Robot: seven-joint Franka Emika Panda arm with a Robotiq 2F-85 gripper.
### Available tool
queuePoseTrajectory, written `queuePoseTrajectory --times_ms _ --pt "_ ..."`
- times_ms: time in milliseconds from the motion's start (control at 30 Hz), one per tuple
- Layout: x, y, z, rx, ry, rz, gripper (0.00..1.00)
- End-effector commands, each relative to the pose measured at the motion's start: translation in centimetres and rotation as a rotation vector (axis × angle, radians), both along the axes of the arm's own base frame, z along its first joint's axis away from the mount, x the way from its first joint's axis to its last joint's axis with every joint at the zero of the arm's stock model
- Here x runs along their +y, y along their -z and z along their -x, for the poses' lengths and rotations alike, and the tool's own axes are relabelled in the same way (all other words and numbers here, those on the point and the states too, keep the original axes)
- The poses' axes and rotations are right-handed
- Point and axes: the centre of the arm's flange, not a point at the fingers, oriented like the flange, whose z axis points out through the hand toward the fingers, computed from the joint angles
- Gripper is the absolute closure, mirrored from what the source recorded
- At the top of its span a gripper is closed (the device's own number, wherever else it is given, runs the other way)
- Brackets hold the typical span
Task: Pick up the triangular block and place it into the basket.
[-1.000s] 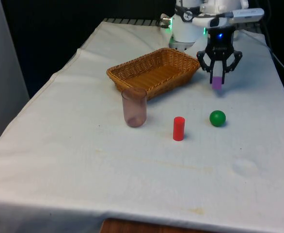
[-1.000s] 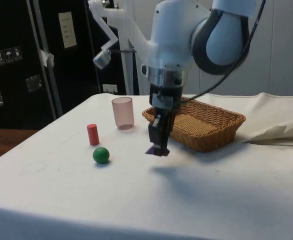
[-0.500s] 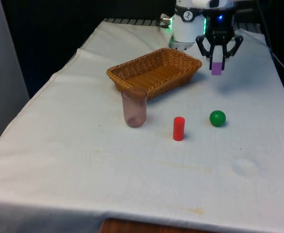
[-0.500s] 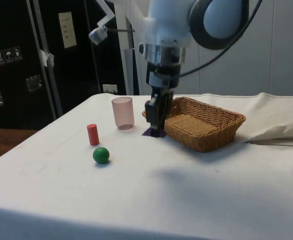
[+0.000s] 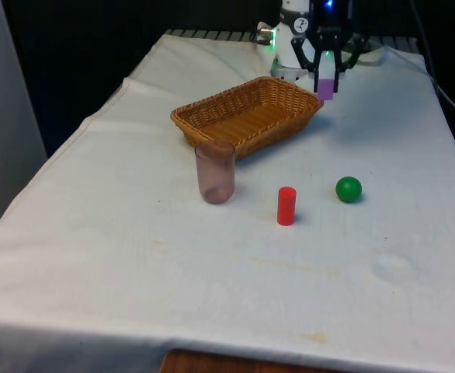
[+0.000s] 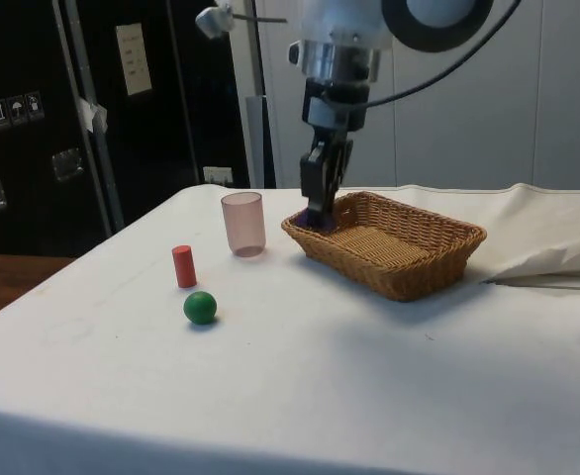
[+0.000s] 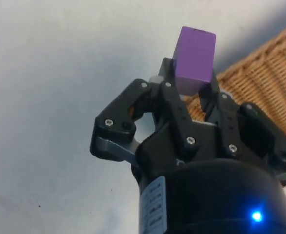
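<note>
My gripper point(image 5: 326, 80) is shut on a purple triangular block point(image 5: 325, 88) and holds it in the air, just beyond the wicker basket's point(image 5: 247, 114) rim at the front view's right. In the side view the gripper point(image 6: 320, 210) hangs over the left corner of the basket point(image 6: 394, 247), with the block point(image 6: 313, 220) a dark sliver at its tips. The wrist view has the purple block point(image 7: 194, 61) pinched between the fingers point(image 7: 168, 73), with the basket's weave point(image 7: 265, 83) beside it and white cloth under it.
A translucent pink cup point(image 5: 215, 172) stands in front of the basket. A red cylinder point(image 5: 286, 206) and a green ball point(image 5: 349, 189) sit on the cloth nearer the front edge. The cloth is rumpled behind the basket in the side view.
The gripper has risen off the cloth with the purple block and moved towards the basket, from beside it to above its rim.
</note>
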Motion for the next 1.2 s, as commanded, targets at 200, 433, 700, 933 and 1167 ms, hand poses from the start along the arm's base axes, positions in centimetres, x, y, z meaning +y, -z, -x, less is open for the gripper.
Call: queuePoseTrajectory --times_ms 200,433,700,933,1167 --pt "-2.4 -0.4 0.8 -0.024 -0.008 0.000 0.67" --pt "-4.2 -0.2 1.5 -0.034 -0.012 -0.002 0.67" --pt "-6.9 0.8 2.6 -0.037 -0.013 -0.001 0.67" --pt "-9.1 1.7 3.8 -0.037 -0.013 0.002 0.67" --pt "-11.5 3.1 4.5 -0.017 -0.008 0.022 0.67"
